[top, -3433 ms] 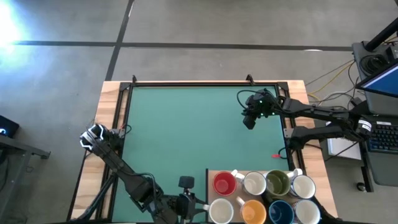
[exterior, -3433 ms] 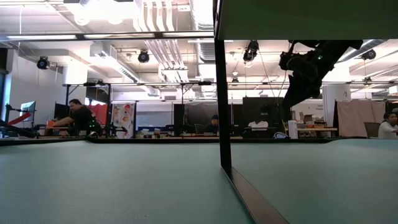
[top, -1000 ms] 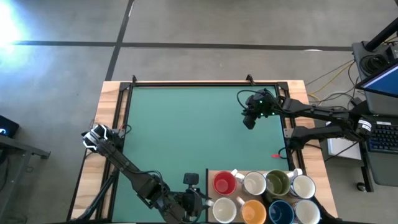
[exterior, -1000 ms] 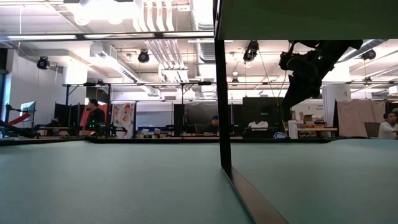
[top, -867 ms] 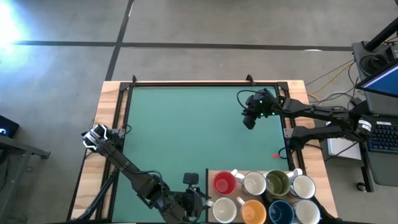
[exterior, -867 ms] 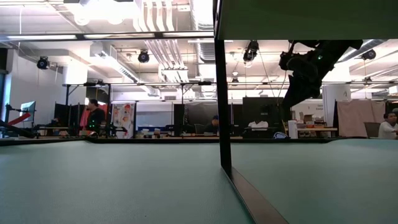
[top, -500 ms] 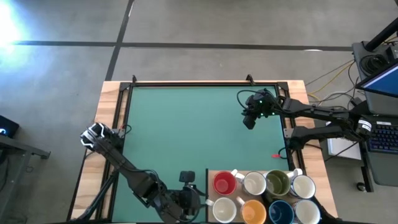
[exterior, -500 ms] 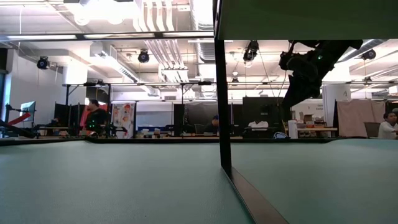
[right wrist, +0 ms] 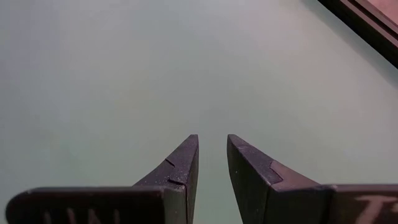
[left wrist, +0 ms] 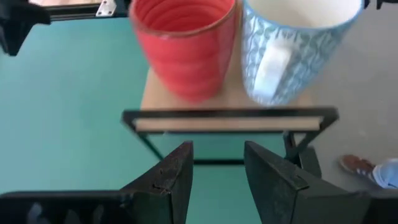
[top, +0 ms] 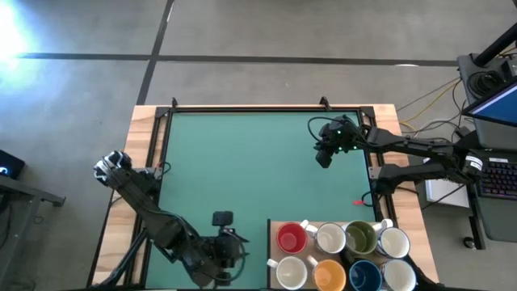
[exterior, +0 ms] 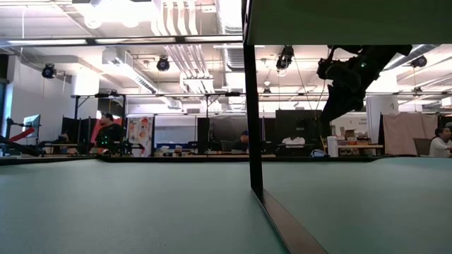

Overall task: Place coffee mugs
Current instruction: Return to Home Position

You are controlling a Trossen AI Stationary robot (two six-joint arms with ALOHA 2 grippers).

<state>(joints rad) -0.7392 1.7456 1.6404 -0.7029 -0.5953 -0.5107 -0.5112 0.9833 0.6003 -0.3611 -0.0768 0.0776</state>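
Note:
Several coffee mugs stand in two rows on a raised wooden board point(top: 273, 226) at the table's near right. Among them are a red mug point(top: 292, 238), an orange one point(top: 329, 275), a dark blue one point(top: 364, 276) and a blue-patterned white one point(top: 287, 273). In the left wrist view the red mug point(left wrist: 183, 43) and the patterned mug point(left wrist: 292, 50) stand upright at the board's left edge. My left gripper point(top: 238, 250) point(left wrist: 214, 168) hovers open just left of the board, with nothing between its fingers. My right gripper point(top: 323, 158) point(right wrist: 211, 155) hangs over the far right of the mat, fingers slightly apart and empty.
The green mat point(top: 242, 170) lies inside a black frame on the wooden table. The board stands on a black frame point(left wrist: 230, 118) whose post point(exterior: 251, 106) rises from the mat. Beyond the table's right side are cables and a desk with a keyboard point(top: 493, 174).
My left gripper has drawn back from the patterned white mug toward the table's left edge. The mugs have stayed where they were.

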